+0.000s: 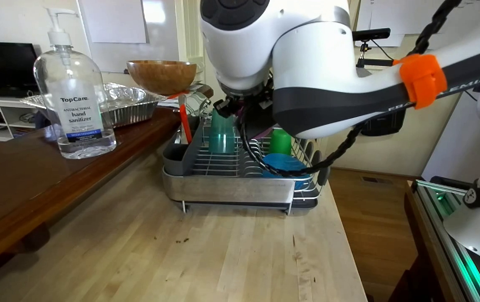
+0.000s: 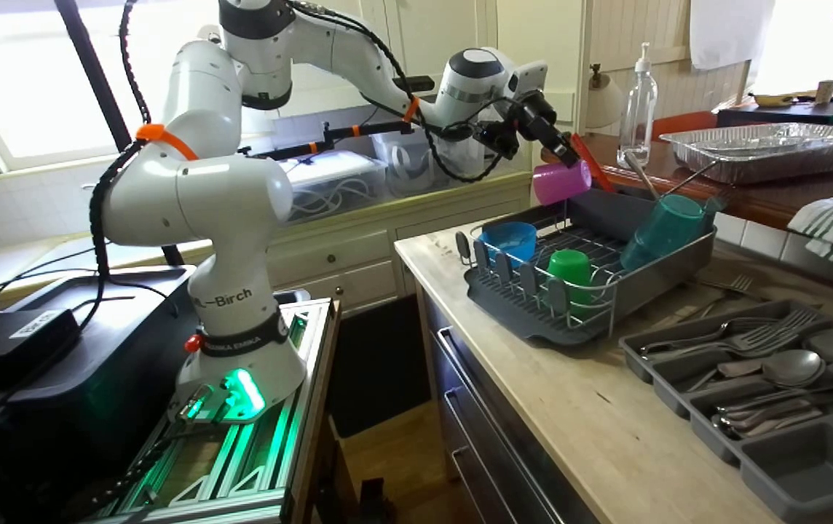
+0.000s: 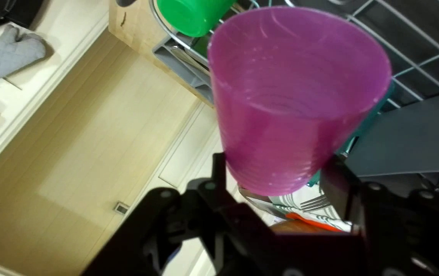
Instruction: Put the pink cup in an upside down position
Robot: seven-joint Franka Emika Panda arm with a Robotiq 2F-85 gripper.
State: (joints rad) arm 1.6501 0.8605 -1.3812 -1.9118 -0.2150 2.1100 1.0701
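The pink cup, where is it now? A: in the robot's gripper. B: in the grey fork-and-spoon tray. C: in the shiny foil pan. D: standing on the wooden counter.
A, because the wrist view shows the gripper holding the pink cup from both sides.

PALE WOODEN WORKTOP [image 1: 206, 260]

Planked surface, with small dark marks [image 1: 182, 241]. Directly on it: one dish rack [image 1: 231, 189], steel-fronted, on short legs; one grey cutlery tray [image 2: 817, 462], compartmented, near the rack; one metal fork [image 2: 740, 284], lying between rack and tray.
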